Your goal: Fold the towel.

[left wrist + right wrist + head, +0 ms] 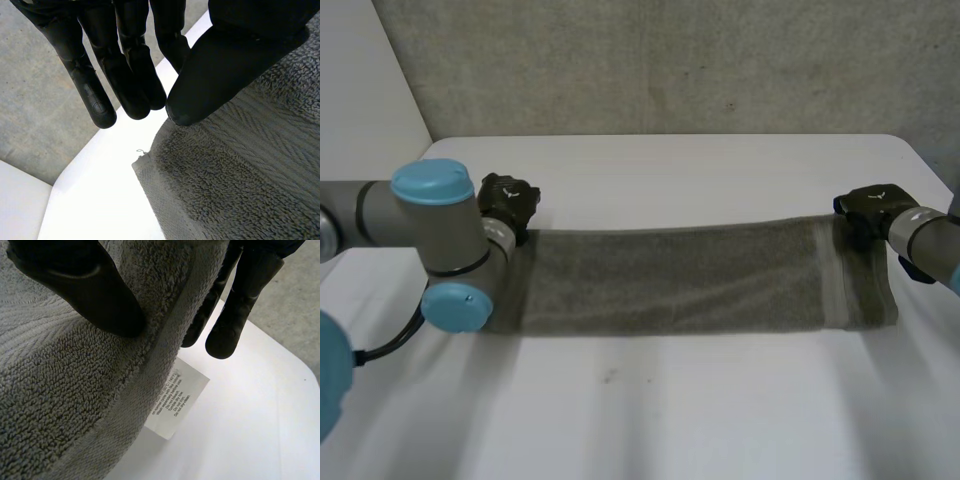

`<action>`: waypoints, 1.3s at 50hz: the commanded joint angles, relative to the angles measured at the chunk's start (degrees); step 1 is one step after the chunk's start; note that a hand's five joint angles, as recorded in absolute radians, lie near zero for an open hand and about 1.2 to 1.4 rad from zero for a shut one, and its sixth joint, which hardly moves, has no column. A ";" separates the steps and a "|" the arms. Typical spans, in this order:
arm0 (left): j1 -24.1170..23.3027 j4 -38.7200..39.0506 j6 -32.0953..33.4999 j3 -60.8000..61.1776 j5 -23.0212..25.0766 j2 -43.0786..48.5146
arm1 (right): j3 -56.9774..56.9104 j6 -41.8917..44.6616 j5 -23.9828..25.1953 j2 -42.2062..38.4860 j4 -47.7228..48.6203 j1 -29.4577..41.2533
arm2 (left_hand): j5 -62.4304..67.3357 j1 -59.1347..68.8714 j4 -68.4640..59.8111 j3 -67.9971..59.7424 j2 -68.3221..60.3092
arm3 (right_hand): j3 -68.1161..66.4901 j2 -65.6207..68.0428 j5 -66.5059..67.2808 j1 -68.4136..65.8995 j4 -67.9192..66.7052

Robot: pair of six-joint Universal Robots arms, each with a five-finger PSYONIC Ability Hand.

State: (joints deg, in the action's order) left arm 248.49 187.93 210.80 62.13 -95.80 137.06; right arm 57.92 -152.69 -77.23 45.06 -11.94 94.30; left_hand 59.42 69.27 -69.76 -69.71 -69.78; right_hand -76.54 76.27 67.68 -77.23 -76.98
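A grey towel (680, 278) lies as a long strip across the table (670, 410). My left hand (507, 205) is at its far left corner. There the thumb (220, 75) rests on top of the towel (240, 175) near the edge, while the straight fingers (130, 75) reach past the edge with the towel pinched between them and the thumb. My right hand (870, 208) is at the far right corner. Its thumb (85, 285) presses on top of the towel (60, 390) and its fingers (240, 305) sit behind the hem, pinching the edge. A white care label (177, 397) hangs from that hem.
My left arm (440, 240) lies over the towel's left end. The white table ends at a grey wall (670, 60) behind the towel. Bare tabletop stretches between the towel and the near edge.
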 commanded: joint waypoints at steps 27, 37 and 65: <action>1.99 -0.90 -8.12 0.01 -0.53 -11.37 | -6.18 -7.18 -5.56 14.32 -0.62 3.61 | -59.42 -59.27 59.76 59.71 59.78 | 66.54 -66.27 -67.68 67.23 66.98; 3.49 -0.72 -22.25 21.78 0.00 -25.95 | 18.46 -1.38 -4.07 25.25 0.25 3.00 | -59.42 -59.27 59.76 59.71 59.78 | 66.54 -66.27 -67.68 67.23 66.98; 4.81 4.55 -25.70 33.23 0.79 -28.16 | 43.16 7.32 -1.17 17.34 25.48 -3.06 | -59.42 -59.27 59.76 59.71 59.78 | 37.21 -36.94 -38.35 37.91 37.65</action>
State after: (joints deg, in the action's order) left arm 253.46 191.82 185.09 94.68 -95.07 108.91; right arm 101.82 -147.24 -78.40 65.21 12.05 92.11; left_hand 1.63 9.85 -9.59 -9.53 -9.49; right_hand -34.67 34.51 24.99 -34.79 -34.61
